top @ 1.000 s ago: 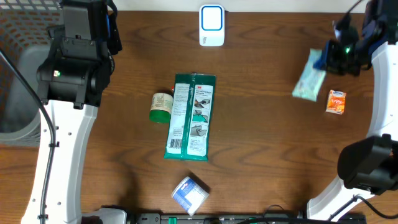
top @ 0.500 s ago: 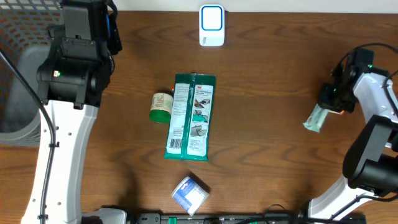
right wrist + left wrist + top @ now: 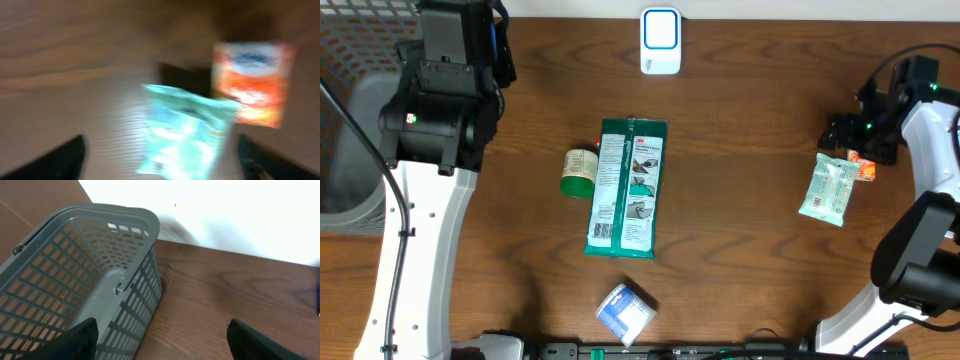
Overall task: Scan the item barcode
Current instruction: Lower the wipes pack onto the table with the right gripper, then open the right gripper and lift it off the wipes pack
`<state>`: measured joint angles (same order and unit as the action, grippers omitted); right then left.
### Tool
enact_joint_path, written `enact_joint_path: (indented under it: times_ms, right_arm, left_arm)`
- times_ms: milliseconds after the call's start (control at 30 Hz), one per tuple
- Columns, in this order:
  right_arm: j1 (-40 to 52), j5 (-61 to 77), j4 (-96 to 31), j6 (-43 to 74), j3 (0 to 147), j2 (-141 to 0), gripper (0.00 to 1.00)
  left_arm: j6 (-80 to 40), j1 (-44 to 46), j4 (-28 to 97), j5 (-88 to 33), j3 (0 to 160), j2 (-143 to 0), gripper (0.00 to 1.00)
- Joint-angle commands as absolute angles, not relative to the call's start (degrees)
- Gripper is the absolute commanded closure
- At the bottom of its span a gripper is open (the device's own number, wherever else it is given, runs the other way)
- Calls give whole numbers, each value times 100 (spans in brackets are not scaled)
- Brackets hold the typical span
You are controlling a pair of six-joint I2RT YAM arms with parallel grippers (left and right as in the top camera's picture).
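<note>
While its jaws stood spread and empty, the right pincer (image 3: 160, 157) hung over the pale green packet (image 3: 829, 188), which lay flat on the surface (image 3: 750, 250) just beside an orange sachet (image 3: 863, 166), apparently set aside well apart from the scanner (image 3: 660, 42); left pincer (image 3: 167, 340) likewise spread, idle.

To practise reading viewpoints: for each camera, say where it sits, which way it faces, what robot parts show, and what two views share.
Overhead: above the table, facing straight down; both arms show.
Left wrist: on the left arm, facing the grey basket and wall; left fingertips at bottom corners.
Right wrist: on the right arm, blurred, facing down at pale green packet and orange packet; right fingertips at bottom corners.
Shared: overhead and right wrist both show those packets.
</note>
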<state>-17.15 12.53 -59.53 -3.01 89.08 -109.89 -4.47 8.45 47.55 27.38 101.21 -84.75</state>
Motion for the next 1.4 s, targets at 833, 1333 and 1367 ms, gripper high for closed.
enact_joint_path:
  times_ms: [833,1333,1367]
  right_arm:
    - [-1476,-1028,-3979,-1,6604,-10949,99]
    - [-1529,1898,-3820,-89,6862,-10949,33]
    - [-1529,2003,-3894,-89,6862,-10949,1]
  left_arm:
    - [-438,836,4753,2792,10132,-8497,17]
    - [-438,836,4753,2792,10132,-8497,17]
    - [-438,836,4755,2792,10132,-8497,17]
